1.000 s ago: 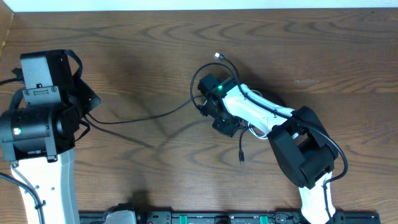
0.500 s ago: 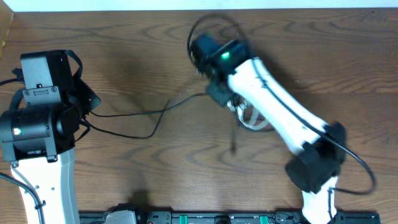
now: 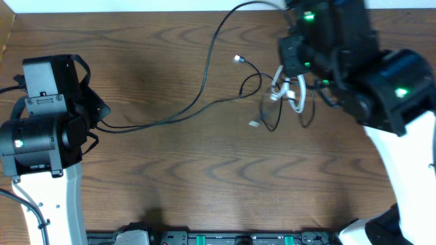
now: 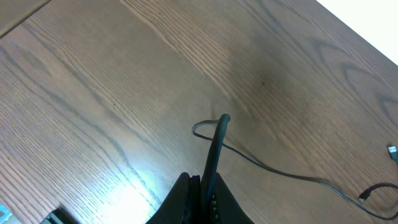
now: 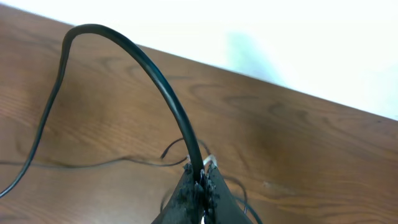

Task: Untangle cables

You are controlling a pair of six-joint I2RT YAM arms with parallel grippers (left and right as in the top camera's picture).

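Across the desk, one cable is pinched in the shut left tool and right tool; overpulled, the tangle could be cinched.

The left arm and right arm are white-shelled with black joint housings and green lights.

No text, label, brand or number can be read anywhere.

light: bright, even | glare: table sheen, left wrist | shadows: soft
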